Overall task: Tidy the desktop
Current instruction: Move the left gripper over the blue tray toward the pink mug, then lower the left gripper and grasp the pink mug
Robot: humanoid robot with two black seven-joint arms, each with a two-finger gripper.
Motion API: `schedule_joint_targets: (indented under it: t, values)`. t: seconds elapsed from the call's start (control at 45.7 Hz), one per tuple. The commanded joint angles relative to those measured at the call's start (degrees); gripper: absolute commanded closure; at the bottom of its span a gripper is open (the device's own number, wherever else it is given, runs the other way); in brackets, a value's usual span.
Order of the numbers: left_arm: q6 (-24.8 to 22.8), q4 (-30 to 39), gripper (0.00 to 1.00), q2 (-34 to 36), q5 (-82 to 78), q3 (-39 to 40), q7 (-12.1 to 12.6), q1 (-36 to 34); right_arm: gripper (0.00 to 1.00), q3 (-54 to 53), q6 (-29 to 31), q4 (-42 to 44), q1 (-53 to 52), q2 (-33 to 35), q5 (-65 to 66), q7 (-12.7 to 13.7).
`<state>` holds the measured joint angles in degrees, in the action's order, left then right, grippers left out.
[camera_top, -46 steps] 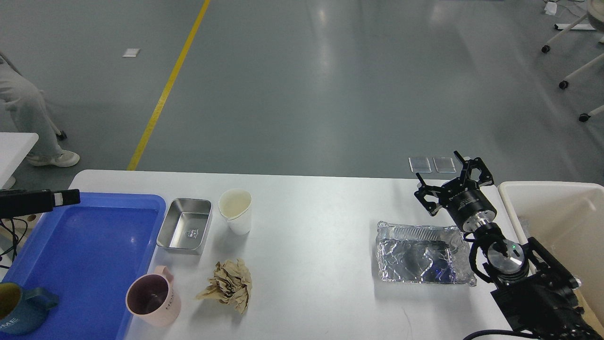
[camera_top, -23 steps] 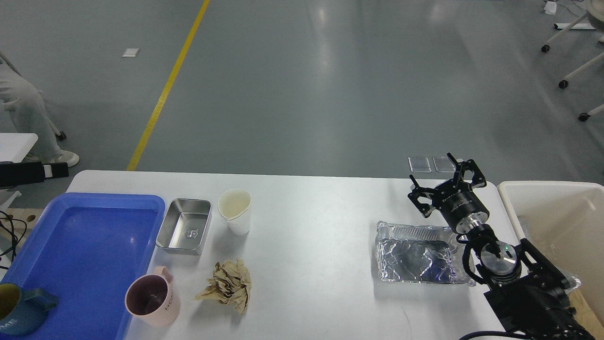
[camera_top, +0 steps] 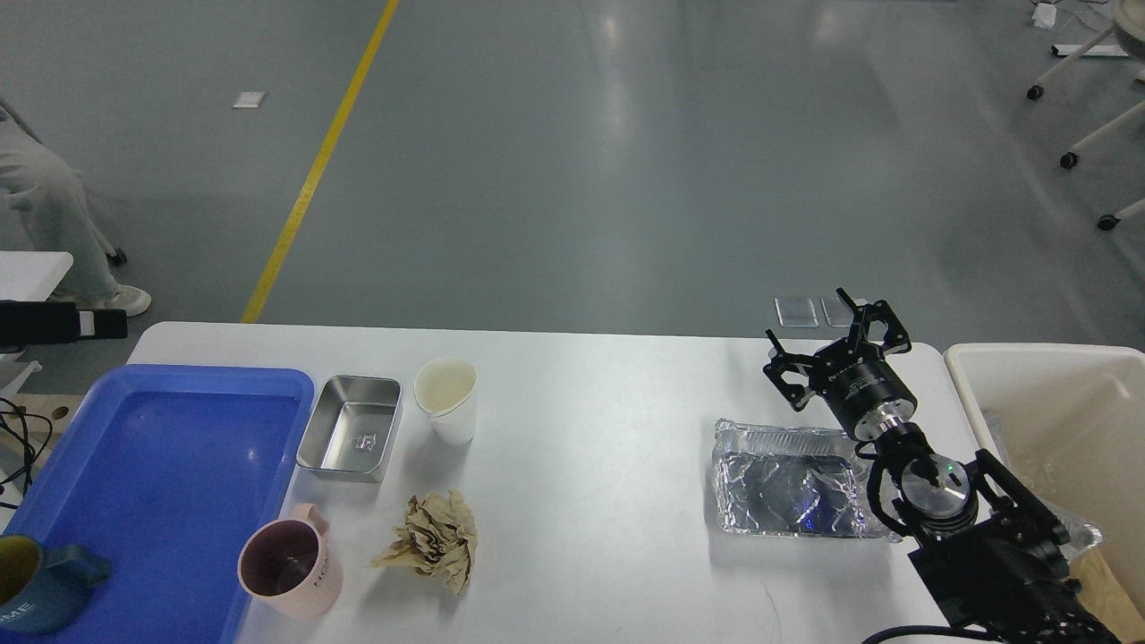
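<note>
The white desktop point(camera_top: 590, 402) holds a foil tray point(camera_top: 787, 487) at the right. A steel box point(camera_top: 351, 427), a white paper cup point(camera_top: 445, 398), a crumpled brown paper point(camera_top: 432, 539) and a pink mug point(camera_top: 286, 563) are at the left. My right gripper point(camera_top: 836, 344) is open and empty, just beyond the foil tray's far right corner. My left gripper point(camera_top: 98, 323) shows as a dark bar at the left edge, beyond the blue tray. Its fingers cannot be told apart.
A blue tray point(camera_top: 170, 465) lies at the desktop's left end with a dark blue mug point(camera_top: 36, 581) in its near corner. A cream-white bin point(camera_top: 1055, 402) stands off the right end. A person's legs point(camera_top: 45, 215) are at the far left.
My right gripper has shifted a little to the left, staying open. My left arm has drawn back from over the blue tray's far edge toward the left edge.
</note>
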<state>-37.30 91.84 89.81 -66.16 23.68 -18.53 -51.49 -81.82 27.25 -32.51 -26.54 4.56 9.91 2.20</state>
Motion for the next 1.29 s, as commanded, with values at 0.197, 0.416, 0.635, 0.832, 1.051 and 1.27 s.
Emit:
schedule_joint_targets:
  t: [0.197,0.416,0.635,0.832,1.051,1.27]
  values:
    - [0.7,-0.1,0.05,-1.3,-0.7,-0.7,0.0,1.0,0.0,0.2,0.0,0.0,-0.1,-0.2,0.2,0.0]
    - [6.8,-0.9,0.06,-9.2,-7.2,-7.5,0.2,3.1,0.0,0.3,0.0,-0.1,-0.1,-0.6,0.4,0.0]
    - [13.7,-1.0,0.06,-14.0,-11.4,-15.2,2.4,4.9,0.0,0.4,0.0,0.0,0.0,-0.2,0.4,0.0]
    - [16.9,-2.0,0.08,-16.9,-14.3,-16.8,3.0,8.0,0.0,0.4,0.0,0.2,0.2,-0.3,0.4,0.0]
    - [17.6,-4.7,0.08,-22.5,-15.9,-16.9,6.3,10.5,0.0,0.5,0.0,0.3,0.2,-0.2,0.4,0.0]
    - [19.6,-6.1,0.1,-25.9,-18.6,-16.9,8.2,13.1,0.0,0.6,-0.1,0.6,0.3,-0.2,0.4,0.0]
